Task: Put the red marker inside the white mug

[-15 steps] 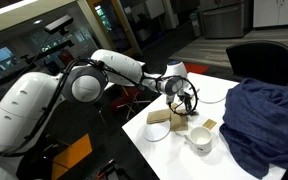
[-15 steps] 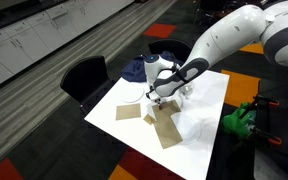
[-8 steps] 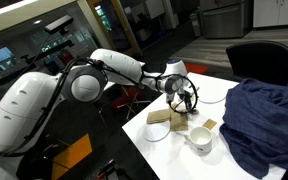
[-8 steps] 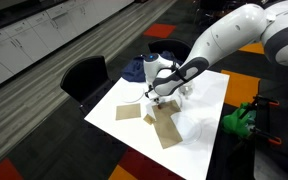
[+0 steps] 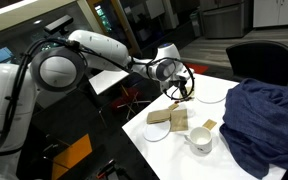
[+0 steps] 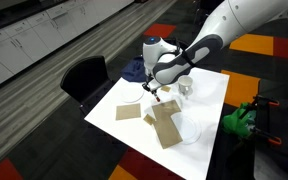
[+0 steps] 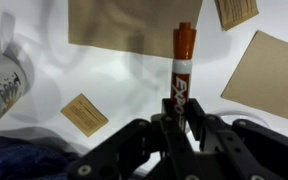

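My gripper [image 7: 178, 118] is shut on the red marker [image 7: 183, 62], which has a white label and points away from the wrist, above the white table. In both exterior views the gripper [image 5: 180, 92] [image 6: 154, 92] hangs above the table among the tan pieces. The marker shows as a small red tip below the fingers [image 6: 157, 99]. The white mug [image 5: 199, 139] stands upright on the table nearer the front edge than the gripper. It also shows in an exterior view [image 6: 186, 88] and at the left edge of the wrist view [image 7: 0, 82].
Tan square pieces [image 5: 179, 120] [image 6: 165, 126] [image 7: 264, 62] lie on the white table [image 6: 206, 100], some on flat white plates [image 5: 156, 130] [image 6: 190, 129]. A dark blue cloth [image 5: 259, 115] [image 6: 134, 70] is heaped at one side. A black chair [image 5: 262, 60] [image 6: 84, 76] stands at the table edge.
The arm has risen, and the gripper has lifted off the table surface with the red marker held in it. The mug and the tan pieces have not moved.
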`<state>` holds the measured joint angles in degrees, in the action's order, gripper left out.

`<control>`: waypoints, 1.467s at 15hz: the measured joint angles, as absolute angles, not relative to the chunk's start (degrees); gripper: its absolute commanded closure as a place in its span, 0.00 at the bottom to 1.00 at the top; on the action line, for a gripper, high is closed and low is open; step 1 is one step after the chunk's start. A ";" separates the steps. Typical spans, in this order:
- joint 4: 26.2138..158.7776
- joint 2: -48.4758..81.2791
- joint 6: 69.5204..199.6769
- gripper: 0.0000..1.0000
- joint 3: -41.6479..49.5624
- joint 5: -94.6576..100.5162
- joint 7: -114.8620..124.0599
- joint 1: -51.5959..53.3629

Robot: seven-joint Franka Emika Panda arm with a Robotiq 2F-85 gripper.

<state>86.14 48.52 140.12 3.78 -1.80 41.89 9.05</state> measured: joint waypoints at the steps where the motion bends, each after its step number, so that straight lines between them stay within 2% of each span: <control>1: 88.36 46.16 140.10 0.95 3.73 -1.78 40.61 9.11; 6: 98.55 35.28 137.94 0.95 3.26 -1.77 33.25 9.16; 14: 106.58 22.35 125.79 0.95 3.23 -1.56 23.19 8.57; 15: 106.96 21.25 124.24 0.81 3.21 -1.54 21.80 8.46; 20: 108.46 18.67 121.48 0.81 2.37 -1.55 18.20 7.42; 21: 108.61 18.67 121.48 0.95 2.30 -1.55 18.20 7.40; 22: 108.72 18.67 121.48 0.95 2.26 -1.55 18.20 7.39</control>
<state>108.72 18.67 121.48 2.26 -1.55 18.20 7.39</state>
